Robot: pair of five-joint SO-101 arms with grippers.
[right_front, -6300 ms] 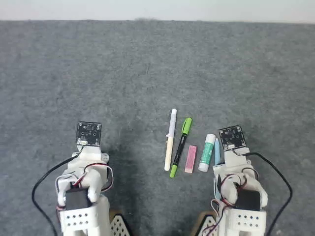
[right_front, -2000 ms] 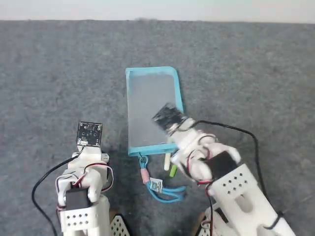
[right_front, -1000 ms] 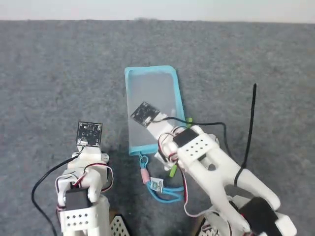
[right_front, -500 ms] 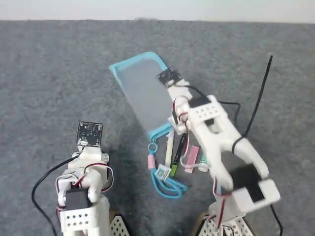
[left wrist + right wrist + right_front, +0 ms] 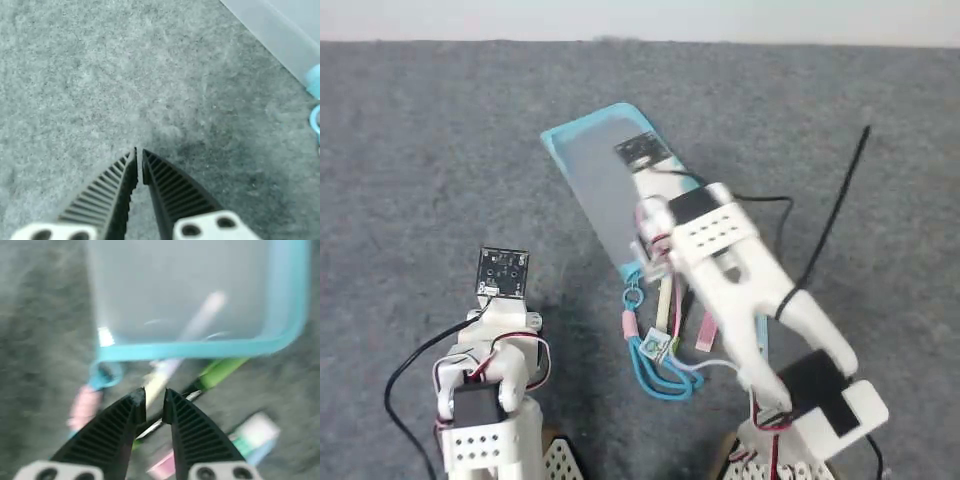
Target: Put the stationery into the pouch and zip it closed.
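A translucent pouch (image 5: 595, 175) with a turquoise border lies tilted on the grey carpet. Its lower end overlaps the tops of a white pen (image 5: 663, 300) and a green highlighter (image 5: 220, 370). The pen (image 5: 200, 315) shows through the pouch (image 5: 180, 295). A pink eraser (image 5: 706, 330) and a glue stick (image 5: 255, 432) lie beside them. My right arm (image 5: 720, 250) stretches over the pouch's lower end. My right gripper (image 5: 152, 396) hangs just off the pouch's bottom edge above the pen, open by a narrow gap and holding nothing. My left gripper (image 5: 139, 152) is shut above bare carpet, left of the pouch (image 5: 280, 30).
A zipper ring (image 5: 633, 297), a pink tag (image 5: 629, 324) and a looped blue lanyard (image 5: 660, 375) trail from the pouch's lower corner toward the arm bases. My left arm (image 5: 500, 330) sits folded at the front left. Open carpet extends at the back and on both sides.
The pouch appeared over the stationery and was turned counter-clockwise under my right arm. In the last half second that arm moved left over the pouch's lower end. The left arm stayed still.
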